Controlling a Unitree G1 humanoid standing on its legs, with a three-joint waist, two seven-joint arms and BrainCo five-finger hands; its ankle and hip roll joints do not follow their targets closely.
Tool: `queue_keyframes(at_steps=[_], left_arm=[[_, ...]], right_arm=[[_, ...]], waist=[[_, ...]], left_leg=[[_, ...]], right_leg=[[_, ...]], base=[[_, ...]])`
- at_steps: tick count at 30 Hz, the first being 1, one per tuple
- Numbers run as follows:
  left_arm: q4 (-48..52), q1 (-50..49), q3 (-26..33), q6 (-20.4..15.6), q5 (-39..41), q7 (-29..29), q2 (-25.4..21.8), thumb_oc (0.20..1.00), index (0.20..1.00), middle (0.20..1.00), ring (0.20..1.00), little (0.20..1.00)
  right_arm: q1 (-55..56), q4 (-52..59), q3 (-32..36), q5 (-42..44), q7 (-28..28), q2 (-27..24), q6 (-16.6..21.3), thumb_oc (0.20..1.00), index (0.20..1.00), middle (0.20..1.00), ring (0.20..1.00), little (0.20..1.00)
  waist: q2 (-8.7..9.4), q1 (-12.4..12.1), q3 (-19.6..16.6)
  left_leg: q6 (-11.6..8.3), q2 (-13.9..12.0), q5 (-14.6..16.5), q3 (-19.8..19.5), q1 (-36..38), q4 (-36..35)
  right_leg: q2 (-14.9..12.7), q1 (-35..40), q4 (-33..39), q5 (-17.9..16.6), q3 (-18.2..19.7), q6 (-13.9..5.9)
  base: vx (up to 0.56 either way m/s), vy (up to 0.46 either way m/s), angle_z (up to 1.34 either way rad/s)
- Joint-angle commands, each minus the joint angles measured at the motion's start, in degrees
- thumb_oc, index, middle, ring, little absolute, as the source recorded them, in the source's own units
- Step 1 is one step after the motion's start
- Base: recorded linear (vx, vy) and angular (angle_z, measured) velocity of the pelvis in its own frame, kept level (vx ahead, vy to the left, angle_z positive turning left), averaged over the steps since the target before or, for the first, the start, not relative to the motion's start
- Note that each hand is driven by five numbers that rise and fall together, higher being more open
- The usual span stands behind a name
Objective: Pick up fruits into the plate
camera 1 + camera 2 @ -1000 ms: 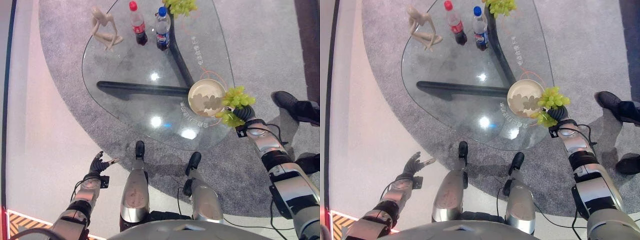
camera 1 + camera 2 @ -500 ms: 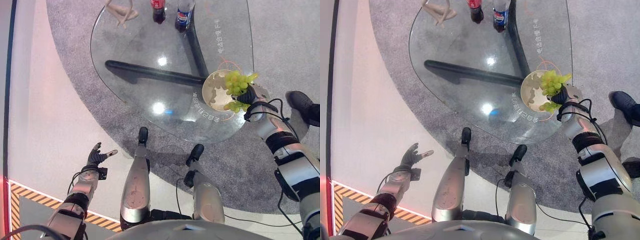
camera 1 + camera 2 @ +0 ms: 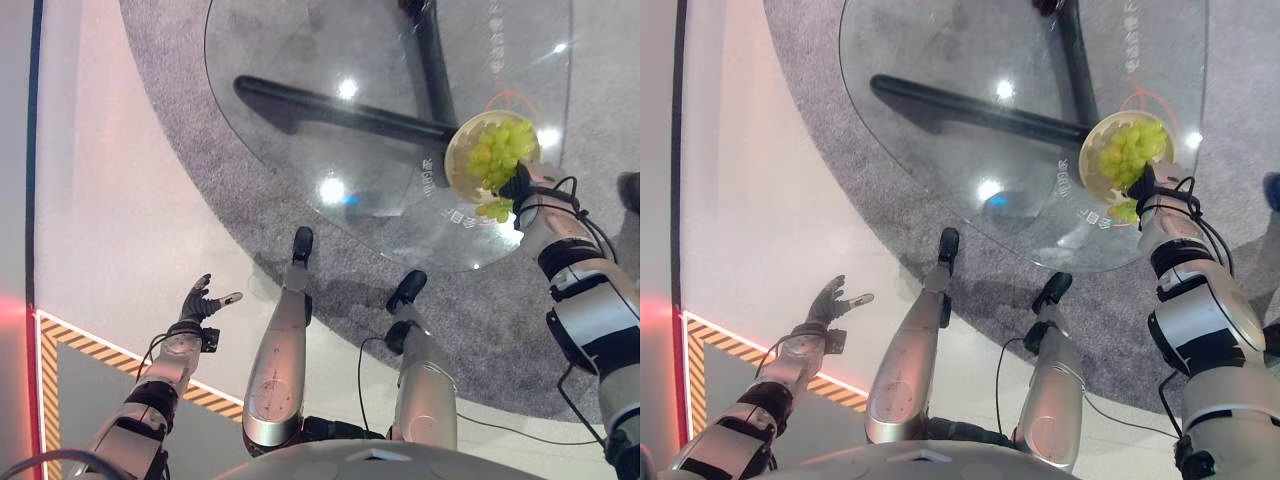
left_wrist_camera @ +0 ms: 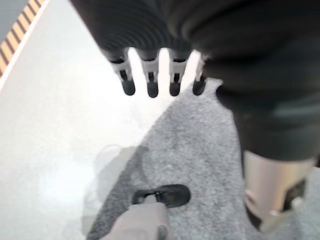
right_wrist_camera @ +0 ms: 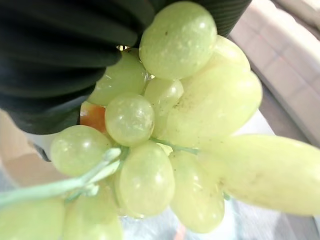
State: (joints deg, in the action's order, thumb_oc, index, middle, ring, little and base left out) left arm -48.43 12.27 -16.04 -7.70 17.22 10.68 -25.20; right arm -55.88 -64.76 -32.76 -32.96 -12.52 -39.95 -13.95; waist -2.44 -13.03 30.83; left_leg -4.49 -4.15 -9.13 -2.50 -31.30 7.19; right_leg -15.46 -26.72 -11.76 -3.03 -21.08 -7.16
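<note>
Fingers of the right hand (image 3: 519, 186) are hidden behind the green grape bunch (image 3: 500, 157) it grips over the plate (image 3: 1090, 158), the bunch's long axis running 1 to 7 o'clock. Left hand (image 3: 198, 303) hangs with fingers spread.

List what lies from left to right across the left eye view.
Left hand over the floor → glass table → plate → grapes → right hand.
</note>
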Motion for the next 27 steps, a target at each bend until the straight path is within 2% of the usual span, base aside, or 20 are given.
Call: queue_keyframes(at_steps=[1, 4, 9, 13, 16, 18, 21, 23, 24, 27], left_arm=[[2.12, -3.29, -1.76, -0.30, 2.51, 0.53, -0.46, 1.000, 1.000, 1.000, 1.000, 1.000], [2.73, -3.80, -1.83, -0.28, 2.96, 0.45, -0.81, 1.000, 1.000, 1.000, 1.000, 1.000], [4.23, -5.30, -2.29, -0.01, 3.54, 0.49, -1.47, 1.000, 1.000, 1.000, 1.000, 1.000], [4.17, -6.17, -2.61, 0.00, 2.92, 0.54, -1.47, 1.000, 1.000, 1.000, 1.000, 1.000], [3.38, -7.36, -2.18, -1.35, 1.68, 1.14, -1.09, 1.000, 1.000, 1.000, 1.000, 1.000], [2.61, -7.59, -1.65, -2.69, -0.80, 1.88, -0.75, 1.000, 1.000, 1.000, 1.000, 1.000], [1.83, -7.25, -0.93, -2.43, -1.27, 1.62, -0.39, 1.000, 1.000, 1.000, 1.000, 1.000], [1.18, -6.91, -0.04, -1.92, -2.17, 1.63, -0.21, 1.000, 1.000, 1.000, 1.000, 1.000], [0.59, -6.38, 0.43, -1.88, -3.58, 2.15, -0.21, 1.000, 1.000, 1.000, 1.000, 1.000], [-1.13, -5.11, 1.45, -1.02, -4.39, 1.71, 0.14, 1.000, 1.000, 1.000, 1.000, 1.000]], right_arm=[[-2.57, 0.34, -2.18, -1.27, -5.70, -7.17, -6.48, 1.000, 1.000, 1.000, 1.000, 1.000], [-2.68, -0.43, -1.55, -2.35, -5.73, -7.66, -9.20, 1.000, 1.000, 1.000, 1.000, 1.000], [-2.50, -1.82, -1.12, -10.26, -6.54, -9.26, -14.95, 1.000, 1.000, 1.000, 1.000, 1.000], [-1.40, -3.13, -0.32, -9.75, -9.22, -9.84, -15.80, 1.000, 1.000, 1.000, 1.000, 1.000], [1.00, -3.58, 3.19, -1.93, -17.52, -10.14, -11.93, 1.000, 1.000, 1.000, 1.000, 1.000], [3.83, -3.30, 6.14, 4.26, -22.27, -9.51, -7.79, 1.000, 1.000, 1.000, 1.000, 1.000], [9.20, -2.12, 10.40, 7.80, -23.46, -7.65, -0.25, 1.000, 1.000, 1.000, 1.000, 1.000], [13.73, -0.75, 11.99, 4.81, -22.67, -6.08, 4.11, 1.000, 1.000, 1.000, 1.000, 1.000], [16.19, 0.28, 11.96, 3.98, -22.35, -4.87, 5.49, 1.000, 1.000, 1.000, 1.000, 1.000], [22.63, 3.09, 12.35, 2.99, -22.26, -1.85, 6.57, 1.000, 1.000, 1.000, 1.000, 1.000]], waist=[[-2.96, -0.18, -1.04], [-3.09, -0.21, -1.04], [-3.80, 0.01, -1.04], [-4.23, 0.18, -1.04], [-4.41, 0.71, -1.04], [-4.09, 1.35, -1.04], [-3.10, 2.61, -1.04], [-2.29, 3.57, -1.04], [-1.77, 4.24, -1.04], [-0.70, 5.65, -1.04]], left_leg=[[3.78, 5.60, 6.79, 2.43, -2.38, 4.03], [3.84, 5.43, 6.46, 2.71, -3.11, 3.74], [3.88, 5.28, 5.92, 3.04, -3.62, 2.79], [3.92, 5.29, 6.14, 3.12, -2.90, 2.52], [3.78, 5.31, 6.54, 3.38, -0.73, 2.00], [3.69, 5.13, 6.96, 3.69, 1.35, 1.60], [3.48, 4.85, 7.55, 4.15, 5.31, 0.68], [3.31, 4.44, 7.92, 4.61, 8.41, -0.29], [3.16, 4.10, 8.04, 5.05, 10.24, -0.79], [2.68, 3.13, 8.22, 5.96, 14.67, -2.26]], right_leg=[[3.88, -5.22, -9.11, 5.68, 0.59, 2.01], [3.83, -5.94, -8.93, 5.44, 0.38, 1.92], [3.91, -7.02, -8.41, 4.83, 0.75, 1.67], [3.84, -6.71, -8.21, 4.78, 0.95, 1.66], [3.96, -4.97, -7.06, 4.52, 1.49, 1.54], [4.15, -3.15, -6.16, 4.36, 1.93, 1.35], [4.53, 0.43, -4.26, 3.93, 2.78, 0.92], [4.60, 3.31, -2.73, 3.58, 3.37, 0.53], [4.59, 5.12, -1.57, 3.18, 3.88, 0.30], [4.41, 9.63, 0.88, 2.41, 4.53, -0.26]], base=[[-0.01, 0.007, 0.10], [-0.01, 0.001, 0.02], [-0.01, 0.001, 0.00], [0.00, 0.000, 0.00], [-0.03, 0.031, 0.00], [-0.02, 0.044, 0.01], [-0.02, 0.045, -0.01], [-0.02, 0.033, -0.11], [-0.01, 0.019, -0.14], [0.03, 0.022, -0.05]])
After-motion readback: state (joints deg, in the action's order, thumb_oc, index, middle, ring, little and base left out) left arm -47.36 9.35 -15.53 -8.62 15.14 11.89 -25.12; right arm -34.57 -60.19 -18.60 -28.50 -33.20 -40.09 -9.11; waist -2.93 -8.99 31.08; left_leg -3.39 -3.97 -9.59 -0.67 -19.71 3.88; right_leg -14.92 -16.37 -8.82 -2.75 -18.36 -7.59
